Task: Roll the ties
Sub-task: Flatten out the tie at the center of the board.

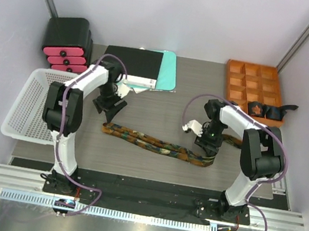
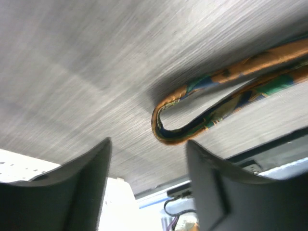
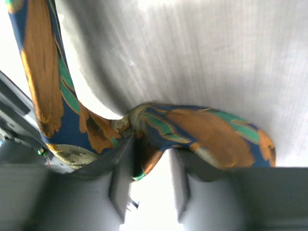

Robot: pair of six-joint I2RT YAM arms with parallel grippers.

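A tie, dark with orange-gold and green pattern, lies stretched across the table in the top view. My left gripper hovers just behind its left end with the jaws open. In the left wrist view the gripper holds nothing, and the tie's folded end lies just beyond the fingertips. My right gripper sits over the tie's right end. In the right wrist view its jaws stand apart, and a bunched fold of the tie drapes over the fingertips, with a flap hanging in the gap against the left finger.
An orange compartment tray stands at the back right with dark rolled ties in its near corner. A white basket sits at the left edge. Black drawers with pink fronts and a black and teal notebook stack lie behind.
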